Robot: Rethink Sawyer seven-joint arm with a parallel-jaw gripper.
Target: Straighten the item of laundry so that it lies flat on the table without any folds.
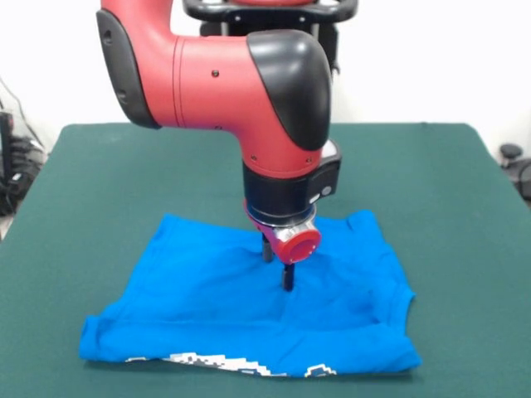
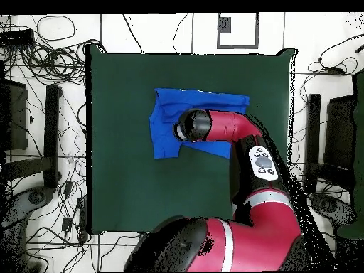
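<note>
The bright blue T-shirt [image 1: 191, 290] lies on the dark green table [image 1: 83, 182] with its plain side up, towards the near edge in the front view. A strip of the white pixel graphic [image 1: 232, 362] shows along its near edge, where the cloth is folded over. My gripper [image 1: 277, 269] is down on the middle of the shirt, its two fingers apart, and creases run towards its tips. In the overhead view the shirt [image 2: 167, 114] lies in the upper part of the table [image 2: 121, 178], and the arm's black wrist [image 2: 192, 126] hides the gripper.
Wide green table surface surrounds the shirt on all sides. Cables and equipment [image 2: 43, 71] lie on the floor beyond the table's edges. The red arm [image 2: 242, 135] reaches over the right half of the shirt in the overhead view.
</note>
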